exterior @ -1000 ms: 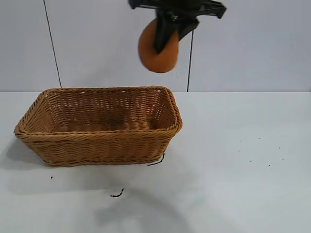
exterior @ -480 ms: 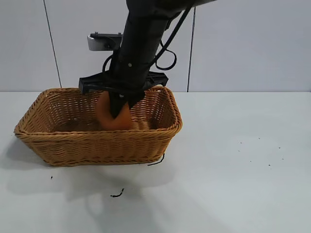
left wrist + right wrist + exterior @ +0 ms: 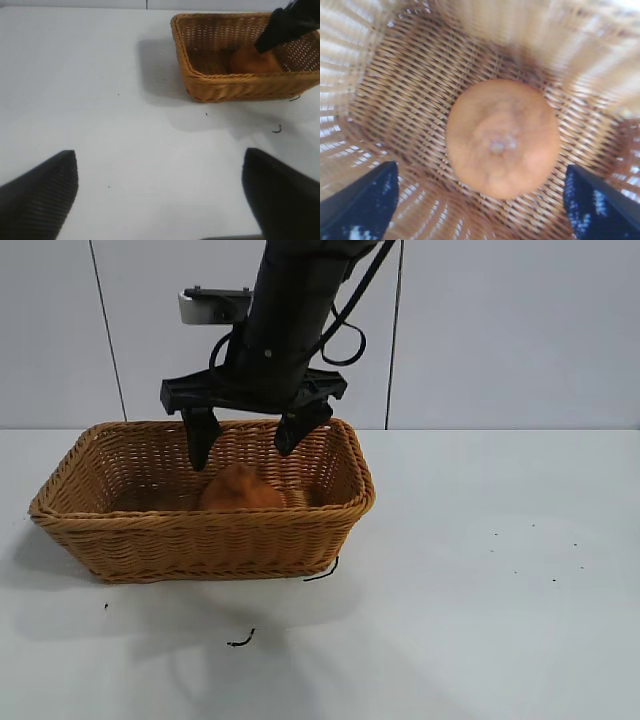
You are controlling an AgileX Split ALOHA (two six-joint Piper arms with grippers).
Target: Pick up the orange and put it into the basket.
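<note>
Orange [image 3: 240, 487] rests inside basket [image 3: 205, 540], right tool [image 3: 250, 443] spread wide above, untouching.

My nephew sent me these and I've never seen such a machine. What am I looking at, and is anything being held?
It is a robot with two arms at a white table. One picture is from a camera facing it; the other two are from cameras on each arm's wrist. The right gripper hangs open over a woven basket, and the orange lies on the basket's floor between its spread fingers, so nothing is held. The right wrist camera looks straight down on that orange. The left gripper is parked apart from the basket, open and empty.
</note>
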